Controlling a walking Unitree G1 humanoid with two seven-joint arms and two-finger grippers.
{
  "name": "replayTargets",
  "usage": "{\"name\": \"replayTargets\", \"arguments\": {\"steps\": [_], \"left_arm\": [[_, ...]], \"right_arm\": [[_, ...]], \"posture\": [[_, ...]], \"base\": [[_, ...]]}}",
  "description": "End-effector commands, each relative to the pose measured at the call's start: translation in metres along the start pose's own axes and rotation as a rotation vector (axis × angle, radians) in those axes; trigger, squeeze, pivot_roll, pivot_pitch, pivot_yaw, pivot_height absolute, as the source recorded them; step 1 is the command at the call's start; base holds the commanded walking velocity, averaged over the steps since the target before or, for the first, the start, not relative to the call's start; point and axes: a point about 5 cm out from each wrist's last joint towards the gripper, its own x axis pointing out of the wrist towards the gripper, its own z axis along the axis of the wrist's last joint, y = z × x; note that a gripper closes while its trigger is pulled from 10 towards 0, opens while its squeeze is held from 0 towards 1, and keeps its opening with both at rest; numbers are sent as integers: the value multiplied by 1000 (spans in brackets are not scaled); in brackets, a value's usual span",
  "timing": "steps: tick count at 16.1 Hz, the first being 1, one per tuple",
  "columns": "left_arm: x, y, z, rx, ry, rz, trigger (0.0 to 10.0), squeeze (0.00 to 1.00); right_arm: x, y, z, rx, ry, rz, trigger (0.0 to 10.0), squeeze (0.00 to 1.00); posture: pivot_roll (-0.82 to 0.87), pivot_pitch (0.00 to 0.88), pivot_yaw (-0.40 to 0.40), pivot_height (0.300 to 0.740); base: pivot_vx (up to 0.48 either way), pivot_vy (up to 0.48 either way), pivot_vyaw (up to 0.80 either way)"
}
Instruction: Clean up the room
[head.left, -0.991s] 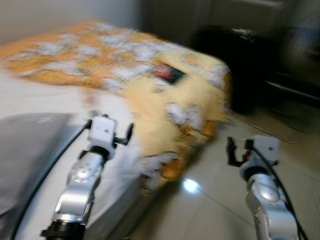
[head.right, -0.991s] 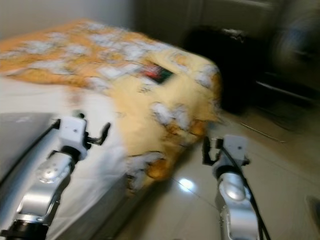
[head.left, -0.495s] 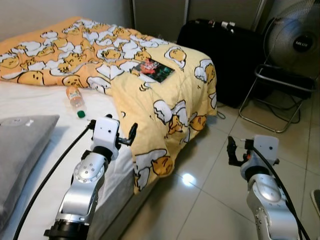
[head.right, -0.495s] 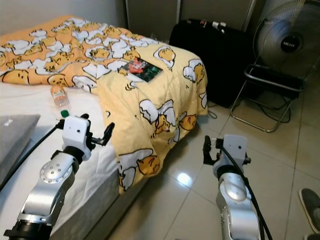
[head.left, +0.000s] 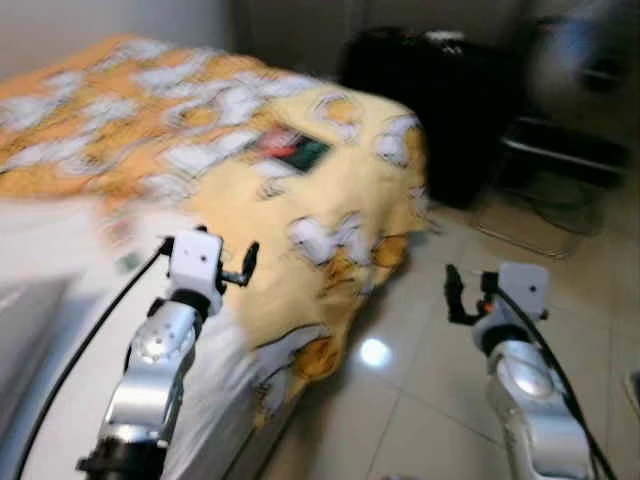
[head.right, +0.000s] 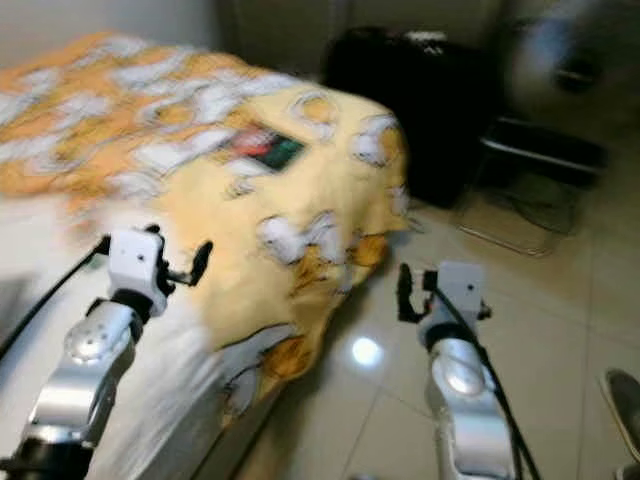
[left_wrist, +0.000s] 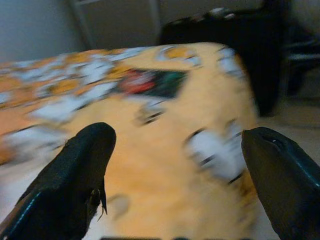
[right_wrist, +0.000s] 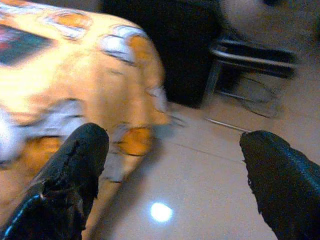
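The bed (head.left: 60, 300) carries a yellow blanket (head.left: 330, 190) spilling over its corner, with a dark booklet (head.left: 292, 150) lying on top. Left pincer (left_wrist: 175, 165) and right pincer (right_wrist: 170, 170) both gape wide, empty. Steady the blurred view, then reach for the booklet.

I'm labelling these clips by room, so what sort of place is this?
Most likely a bedroom: a bed with a white sheet, covered by a yellow patterned blanket that hangs over its edge onto a tiled floor. A black suitcase stands beyond it. The picture is blurred.
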Motion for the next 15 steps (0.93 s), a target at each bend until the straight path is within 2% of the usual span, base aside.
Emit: {"name": "replayTargets", "arguments": {"steps": [1,10,15], "left_arm": [[2,-1,4,10,-10,-18,10000,0],[3,-4,3,15,-8,-35,10000,0],[1,-4,1,15,1,-22,10000,0]], "right_arm": [[1,1,3,0,-11,-3,10000,0],[2,1,1,-3,-10,-7,10000,0],[2,2,1,-10,-6,0,10000,0]], "posture": [[-110,0,32,740],[-112,0,33,740],[-114,0,29,740]], "base": [[379,0,0],[348,0,0],[0,0,0]]}}
